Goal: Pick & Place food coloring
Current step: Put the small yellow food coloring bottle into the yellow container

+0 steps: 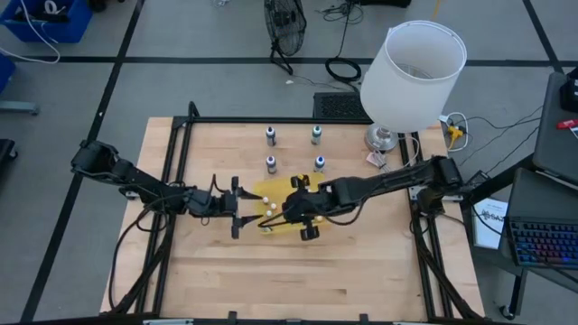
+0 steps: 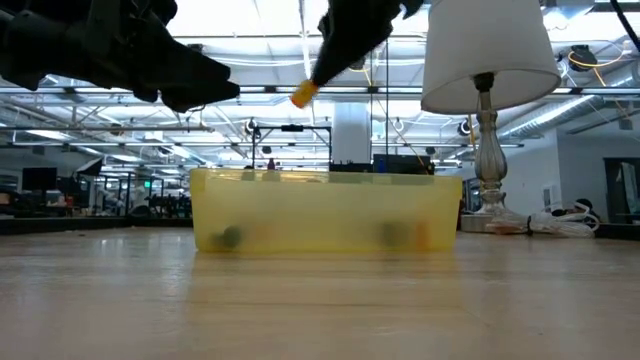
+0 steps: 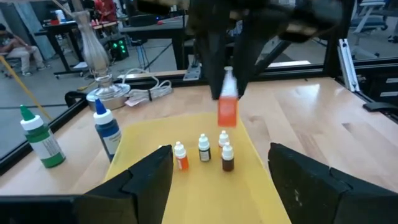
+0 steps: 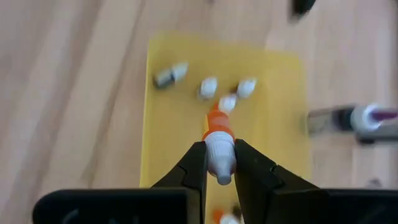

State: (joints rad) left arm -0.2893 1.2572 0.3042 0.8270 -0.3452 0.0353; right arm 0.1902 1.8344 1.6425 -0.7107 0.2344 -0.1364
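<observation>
The right gripper (image 4: 219,163) clenches an orange dropper bottle (image 4: 218,134) by its white cap, long axis tilted, body hanging down above the yellow tray (image 1: 274,191). The left wrist view shows several small bottles (image 3: 204,149) standing upright in the tray (hidden in the high view). The left gripper (image 3: 221,171) is spread open, holding nothing, just left of the tray.

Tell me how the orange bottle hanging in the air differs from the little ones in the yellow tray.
The small orange dropper bottle hangs above the yellow plastic tray, pinched at its white cap by the right end effector. The tiny white-capped bottles stand upright on the tray floor, untouched. All share pale caps.
</observation>
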